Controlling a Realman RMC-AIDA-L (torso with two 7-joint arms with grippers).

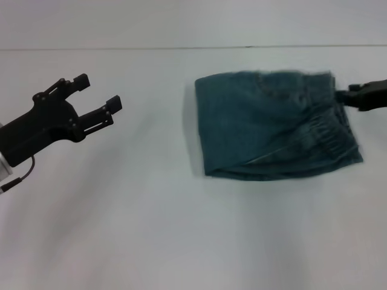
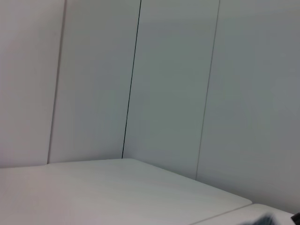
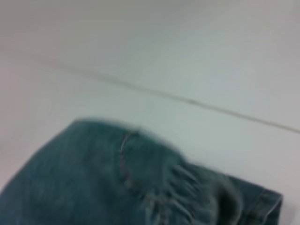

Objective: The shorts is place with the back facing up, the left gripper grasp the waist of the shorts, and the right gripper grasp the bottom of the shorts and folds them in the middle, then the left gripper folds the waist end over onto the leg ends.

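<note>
The teal denim shorts [image 1: 272, 124] lie folded into a rough rectangle on the white table, right of centre in the head view. Their gathered elastic waist [image 1: 326, 130] lies on top at the right side. My right gripper [image 1: 354, 95] reaches in from the right edge, and its tip meets the far right corner of the shorts. The right wrist view looks closely at the denim shorts [image 3: 117, 187] with a seam and the gathered fabric. My left gripper [image 1: 98, 92] hovers open over bare table far to the left, well apart from the shorts, with nothing between its fingers.
The white table [image 1: 181, 229] spreads around the shorts, with its far edge [image 1: 121, 49] against a pale wall. The left wrist view shows wall panels [image 2: 164, 93], a table corner [image 2: 126, 187] and, at the lower right, a bit of denim and black gripper.
</note>
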